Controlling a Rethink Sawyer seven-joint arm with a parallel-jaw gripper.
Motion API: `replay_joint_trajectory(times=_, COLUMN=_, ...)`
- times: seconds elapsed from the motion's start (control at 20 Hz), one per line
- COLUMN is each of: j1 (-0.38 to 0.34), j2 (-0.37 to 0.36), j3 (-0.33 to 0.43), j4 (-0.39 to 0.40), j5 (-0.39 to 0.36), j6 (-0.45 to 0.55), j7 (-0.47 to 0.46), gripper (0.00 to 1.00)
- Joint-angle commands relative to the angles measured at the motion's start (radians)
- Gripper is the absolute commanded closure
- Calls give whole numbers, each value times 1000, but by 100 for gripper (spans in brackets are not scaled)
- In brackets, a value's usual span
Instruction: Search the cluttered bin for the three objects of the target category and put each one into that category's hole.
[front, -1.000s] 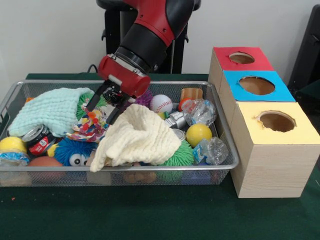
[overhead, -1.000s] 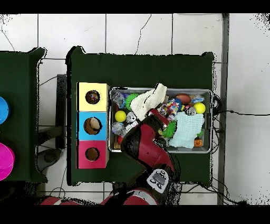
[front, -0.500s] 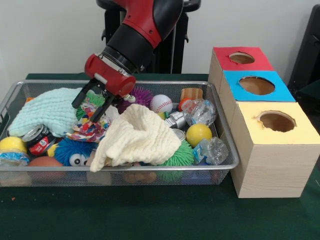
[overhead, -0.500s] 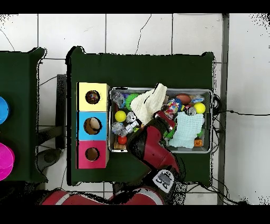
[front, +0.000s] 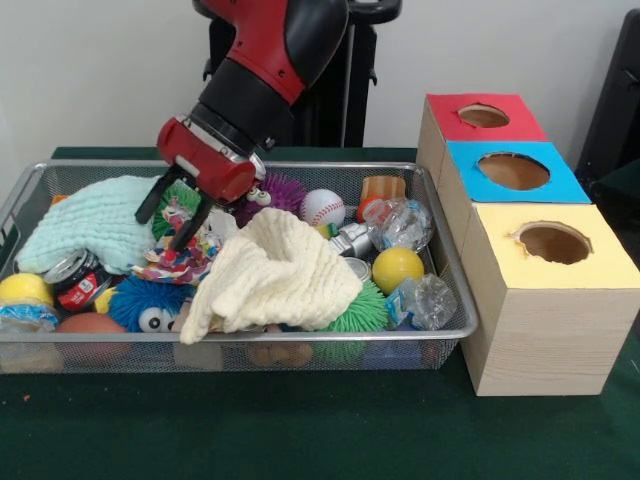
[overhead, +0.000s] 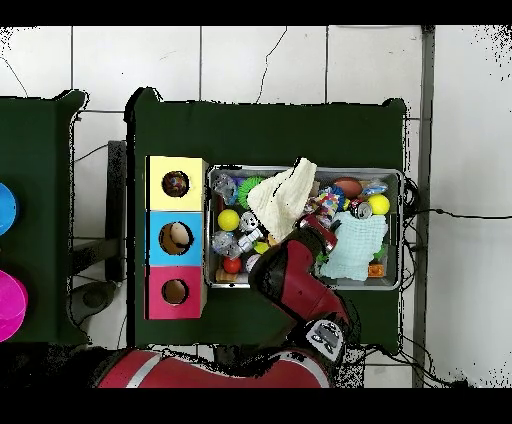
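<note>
Sliding further toward the mint cloth (front: 100, 222), the gripper (front: 170, 214) hangs with fingers spread, empty — just above the patterned fabric (front: 178, 258) in the wire bin (front: 440, 262); cream cloth (front: 278, 272) beside, box holes (front: 513, 170) well apart.

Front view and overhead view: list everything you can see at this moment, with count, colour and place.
Wire bin: 1, silver, on the green table.
Boxes with holes: 3, red, blue and yellow tops, beside the bin.
Cloths: 2, cream at bin centre, mint at one end.
Baseball: 1, white, at the back.
Yellow balls: 2, one near the box, one at the opposite end.
Spiky balls: green, purple, blue with eyes.
Crumpled plastic bottles: 3, clear.
Can: 1, red and black.
Gripper: 1, red and black, open over the patterned cloth.
</note>
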Motion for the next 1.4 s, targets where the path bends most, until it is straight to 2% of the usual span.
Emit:
replay_joint_trajectory(times=0.05, j1=-31, j2=-6, j3=193, j4=-35, j5=-63, j6=201, j7=136, gripper=0)
replay_joint_trajectory(times=0.25, j1=22, j2=-27, j3=194, j4=-49, j5=-22, j6=264, j7=131, gripper=0)
replay_joint_trajectory(times=0.3, j1=12, j2=-35, j3=205, j4=-19, j5=-42, j6=253, j7=148, gripper=0)
replay_joint_trajectory(times=0.4, j1=4, j2=-60, j3=211, j4=-18, j5=-48, j6=303, j7=139, gripper=0)
replay_joint_trajectory(times=0.45, j1=7, j2=-72, j3=208, j4=-19, j5=-35, j6=363, j7=128, gripper=0)
replay_joint_trajectory(times=0.55, j1=24, j2=-74, j3=191, j4=-21, j5=-16, j6=418, j7=120, gripper=0)
replay_joint_trajectory(times=0.6, j1=7, j2=-83, j3=192, j4=-24, j5=-29, j6=434, j7=112, gripper=0)
replay_joint_trajectory(times=0.75, j1=13, j2=-63, j3=186, j4=-53, j5=-44, j6=440, j7=94, gripper=0)
replay_joint_trajectory(times=0.9, j1=16, j2=-45, j3=173, j4=-67, j5=-80, j6=392, j7=81, gripper=0)
replay_joint_trajectory(times=0.95, j1=25, j2=-39, j3=159, j4=-73, j5=-94, j6=358, j7=86, gripper=100)
replay_joint_trajectory(times=1.15, j1=45, j2=-28, j3=138, j4=-75, j5=-100, j6=290, j7=100, gripper=100)
replay_joint_trajectory(times=1.4, j1=80, j2=-65, j3=72, j4=-78, j5=-76, j6=241, j7=121, gripper=100)
